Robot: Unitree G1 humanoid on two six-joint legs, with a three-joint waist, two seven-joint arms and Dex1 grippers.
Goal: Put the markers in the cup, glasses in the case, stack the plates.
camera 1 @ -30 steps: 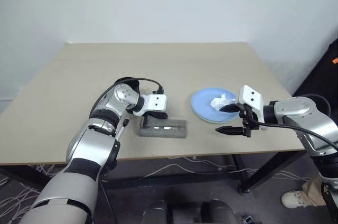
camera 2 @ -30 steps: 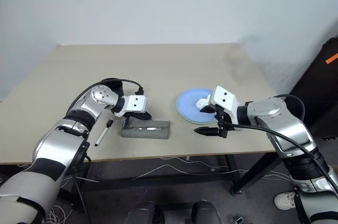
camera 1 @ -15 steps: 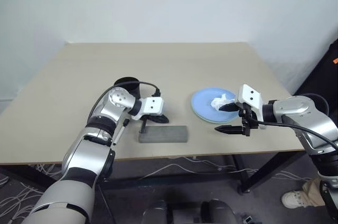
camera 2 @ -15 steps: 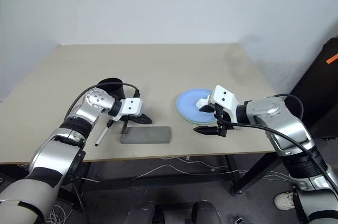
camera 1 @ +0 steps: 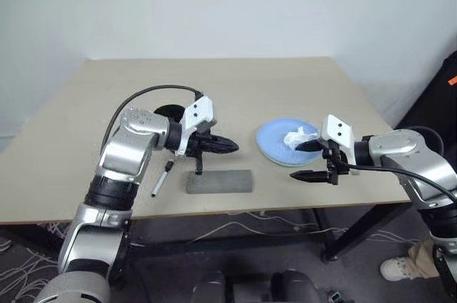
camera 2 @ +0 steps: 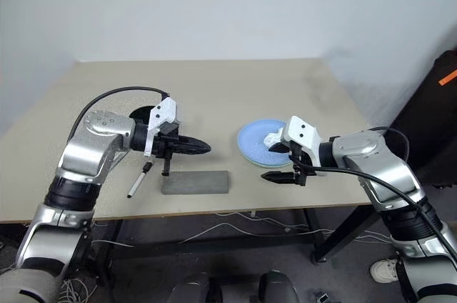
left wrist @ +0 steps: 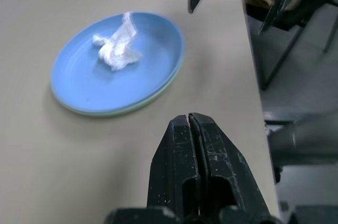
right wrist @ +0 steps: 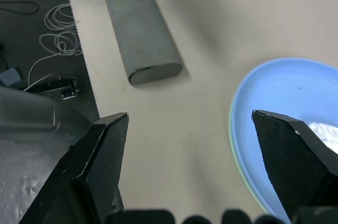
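Worktop (camera 1: 300, 78) layout has changed: the case (camera 1: 220, 181), open with the glasses inside a second ago, now lies shut near the front edge. Plates (camera 1: 275, 142) sit stacked, blue on green, tissue (camera 1: 300, 137) on top. The left end effector (camera 1: 230, 146), pressed together, has lifted clear; the right end effector (camera 1: 305, 159) hovers spread. One marker (camera 1: 160, 178) awaits beside the cup (camera 1: 169, 111).

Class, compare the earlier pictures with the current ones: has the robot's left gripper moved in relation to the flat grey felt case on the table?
Yes. The left gripper has lifted up off the flat grey felt case and now hangs above the case's far edge, its jaws shut, pointing towards the light blue plate.
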